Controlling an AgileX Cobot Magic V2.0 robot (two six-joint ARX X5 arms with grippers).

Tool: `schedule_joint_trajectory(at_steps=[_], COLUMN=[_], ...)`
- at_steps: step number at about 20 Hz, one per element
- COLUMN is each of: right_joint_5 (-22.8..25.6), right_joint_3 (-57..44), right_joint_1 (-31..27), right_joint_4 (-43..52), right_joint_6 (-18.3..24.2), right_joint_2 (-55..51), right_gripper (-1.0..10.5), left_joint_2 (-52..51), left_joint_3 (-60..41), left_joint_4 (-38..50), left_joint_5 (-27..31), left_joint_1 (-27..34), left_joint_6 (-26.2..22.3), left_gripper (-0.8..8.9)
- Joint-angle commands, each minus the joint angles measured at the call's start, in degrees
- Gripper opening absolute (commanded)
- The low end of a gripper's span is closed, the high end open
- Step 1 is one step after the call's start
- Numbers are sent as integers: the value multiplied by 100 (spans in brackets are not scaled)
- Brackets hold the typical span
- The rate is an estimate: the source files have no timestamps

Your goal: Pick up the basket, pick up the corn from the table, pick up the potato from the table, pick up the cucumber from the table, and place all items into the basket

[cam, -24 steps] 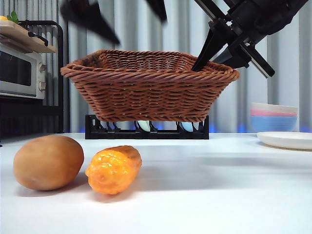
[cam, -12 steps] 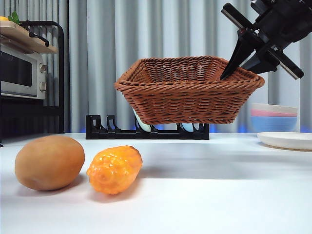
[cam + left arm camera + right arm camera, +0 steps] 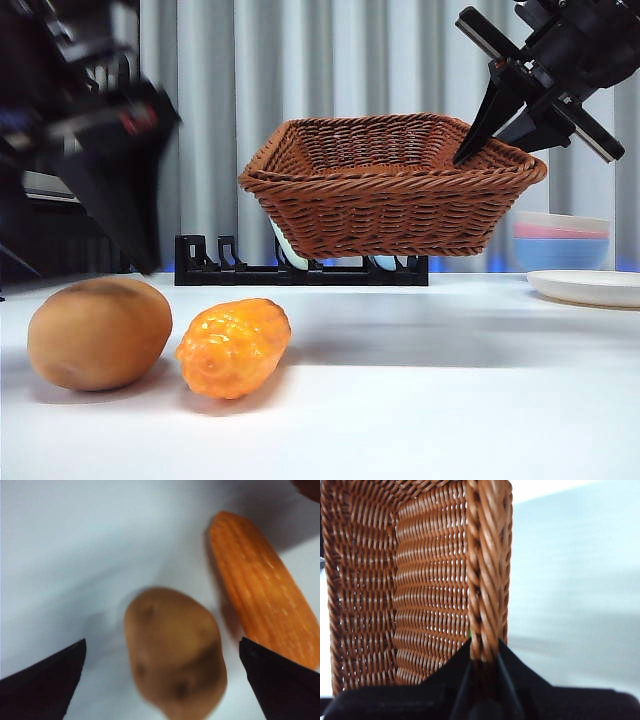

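Now a second arm has swung into the front view from the upper left, dark and blurred, where half a second ago only curtain and shelf showed. Its left gripper (image 3: 160,680) hangs above the potato (image 3: 99,333), jaws spread wide with the potato framed between them and nothing held. The corn (image 3: 233,347) lies just beside the potato on the white table (image 3: 450,400); in the left wrist view the two sit side by side, and whether they touch cannot be told.

The basket (image 3: 390,185) hangs in the air at centre-right, almost where it was half a second ago. It tilts slightly, its right side highest. The right gripper (image 3: 480,125) reaches down from the upper right corner and is clamped on the braided rim at the basket's right side, one jaw inside the wall and one outside. A black rack (image 3: 300,270) stands behind the basket, and stacked bowls (image 3: 562,240) and a plate (image 3: 590,287) sit at far right.
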State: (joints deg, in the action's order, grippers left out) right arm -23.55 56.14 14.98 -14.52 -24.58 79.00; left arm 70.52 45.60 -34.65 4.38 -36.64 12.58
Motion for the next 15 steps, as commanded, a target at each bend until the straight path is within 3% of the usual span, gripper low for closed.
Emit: schedule_joint_trajectory(at_steps=[1, 4, 5, 6, 7, 12, 15], right_joint_5=[-48, -46, -48, -48, -48, -35, -15], right_joint_3=[48, 48, 48, 48, 48, 48, 48], right_joint_1=[0, -2, -2, -2, -2, -2, -2], right_joint_4=[120, 118, 118, 116, 116, 116, 109], right_joint_6=[7, 55, 63, 63, 63, 125, 240], right_joint_2=[-37, -37, -37, -37, -37, -37, -37], right_gripper=[-11, -12, -11, -11, -12, -12, -12], left_joint_2=[542, 1043, 1106, 1108, 1106, 455, -890], left_joint_3=[-48, -48, -48, -48, -48, -46, -39], left_joint_4=[219, 367, 431, 479, 505, -640, -1338], left_joint_5=[-389, -439, -439, -442, -461, -837, -2111], left_joint_1=[166, 247, 249, 249, 236, 153, -201], left_joint_6=[-214, -232, -238, -354, -498, -645, -457], left_gripper=[589, 558, 452, 262, 7, -8, -8])
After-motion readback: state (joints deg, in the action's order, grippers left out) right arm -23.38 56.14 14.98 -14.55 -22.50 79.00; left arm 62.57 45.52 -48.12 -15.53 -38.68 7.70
